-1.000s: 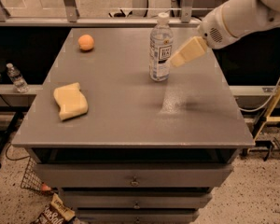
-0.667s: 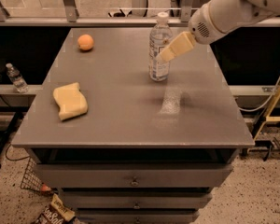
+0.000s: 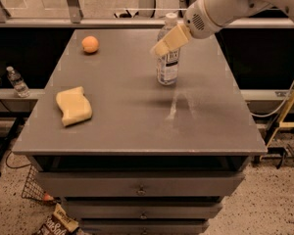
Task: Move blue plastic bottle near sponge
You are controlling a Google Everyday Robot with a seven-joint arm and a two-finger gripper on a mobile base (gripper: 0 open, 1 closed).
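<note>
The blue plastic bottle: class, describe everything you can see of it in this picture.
The blue plastic bottle is tall and clear, with a white cap and a white label bearing dark print. It stands upright on the grey table, toward the far right, well apart from the sponge at the near left. The gripper sits in front of its upper part, covering its shoulder and the label's top; whether it touches the bottle cannot be told.

The blue plastic bottle point(image 3: 167, 70) is clear, glossy plastic; the sponge point(image 3: 74, 105) at its 8 o'clock looks matt, porous foam; the gripper point(image 3: 160, 48) at the bottle's neck is matt tan; the table point(image 3: 137, 126) smooth, matt grey
</note>
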